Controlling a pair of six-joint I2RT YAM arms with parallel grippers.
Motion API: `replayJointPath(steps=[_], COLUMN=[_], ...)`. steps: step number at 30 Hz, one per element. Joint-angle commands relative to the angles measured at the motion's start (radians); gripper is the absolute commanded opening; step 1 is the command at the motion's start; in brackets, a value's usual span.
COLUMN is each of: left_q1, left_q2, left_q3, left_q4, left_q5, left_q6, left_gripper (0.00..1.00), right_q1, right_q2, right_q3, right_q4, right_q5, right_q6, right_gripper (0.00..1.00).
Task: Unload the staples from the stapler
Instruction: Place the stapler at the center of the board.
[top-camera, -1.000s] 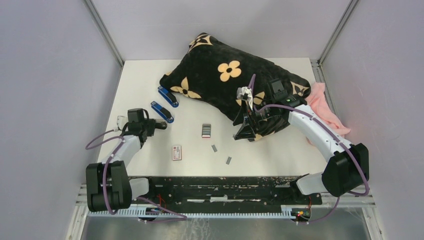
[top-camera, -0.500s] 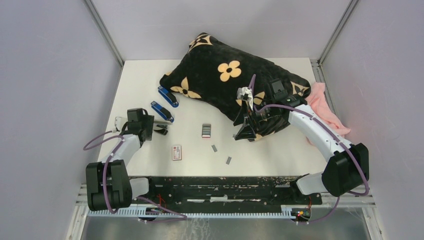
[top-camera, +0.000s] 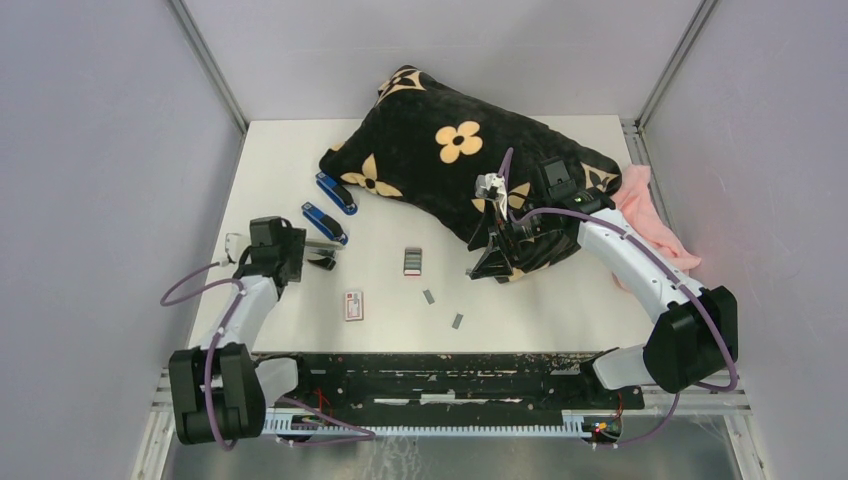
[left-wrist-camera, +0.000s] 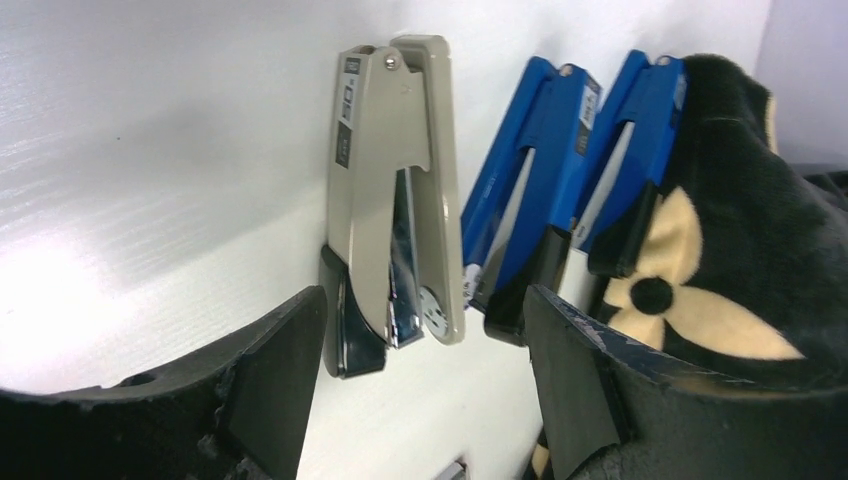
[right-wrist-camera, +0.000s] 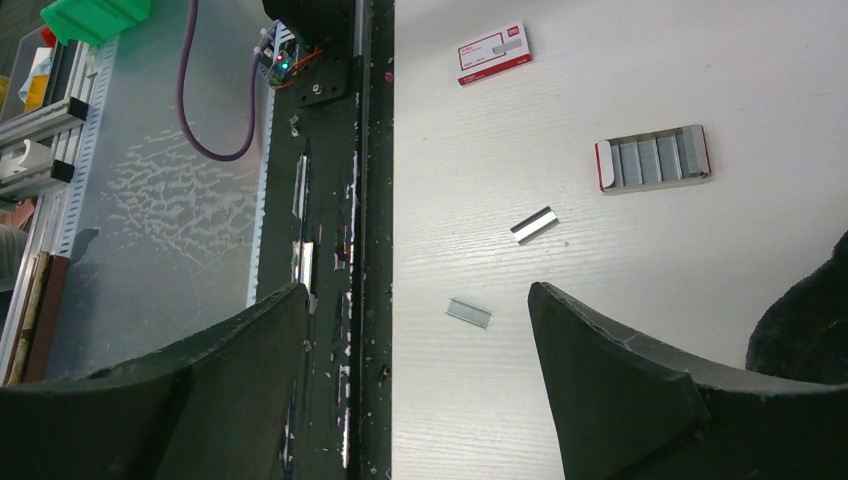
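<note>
Two short strips of staples (right-wrist-camera: 534, 224) lie loose on the worktop (right-wrist-camera: 600, 350) toward its near edge, well apart from any stapler, so part of the unloading looks done. The grey stapler (left-wrist-camera: 390, 200) lies on its side just ahead of the left pincer (left-wrist-camera: 420, 345), whose jaws stand apart with nothing gripped (whether its magazine is empty I cannot tell). The right pincer (right-wrist-camera: 415, 300) hangs wide apart by the pillow (left-wrist-camera: 720, 250), holding nothing. Two blue staplers (left-wrist-camera: 520, 210) beside that pillow probably remain to be emptied.
</note>
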Motion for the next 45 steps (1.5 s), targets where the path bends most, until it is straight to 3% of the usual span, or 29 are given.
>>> replayJointPath(steps=[1, 8, 13, 16, 18, 23, 26, 31, 34, 45], left_q1=[0.004, 0.003, -0.027, -0.114, -0.200, -0.473, -0.597, -0.839, -0.983, -1.027], left_q2=[-0.100, -0.183, -0.185, -0.207, -0.239, -0.307, -0.285, -0.209, -0.161, -0.127], left_q3=[0.006, -0.011, -0.055, -0.116, -0.122, 0.028, 0.162, 0.439, 0.573, 0.698], left_q4=[-0.028, -0.014, 0.286, 0.561, 0.657, 0.555, 0.447, 0.179, 0.100, 0.048], left_q5=[-0.001, 0.068, 0.380, 0.534, 0.557, 0.363, 0.246, -0.037, -0.162, -0.165], left_q6=[-0.020, 0.012, 0.135, 0.201, 0.252, 0.350, 0.326, 0.291, 0.301, 0.330], left_gripper=[0.79, 0.76, 0.64, 0.64, 0.65, 0.84, 0.92, 0.96, 0.97, 0.97], right_q1=[-0.005, -0.005, -0.006, -0.009, -0.019, -0.069, -0.109, -0.158, -0.179, -0.264], right_q2=[-0.003, -0.003, -0.003, -0.006, -0.013, -0.039, -0.059, -0.096, -0.116, -0.112], right_q3=[0.045, 0.046, 0.047, 0.049, 0.054, 0.054, 0.055, 0.051, 0.046, 0.016], right_q4=[0.001, -0.002, 0.000, -0.005, -0.020, -0.032, -0.037, -0.048, -0.066, -0.069], right_q5=[-0.017, -0.019, -0.020, -0.019, -0.021, -0.038, -0.047, -0.032, -0.026, -0.047], right_q6=[-0.019, -0.019, -0.018, -0.025, -0.039, -0.050, -0.050, -0.057, -0.077, -0.105], right_gripper=[0.87, 0.87, 0.87, 0.87, 0.87, 0.87, 0.87, 0.88, 0.88, 0.88])
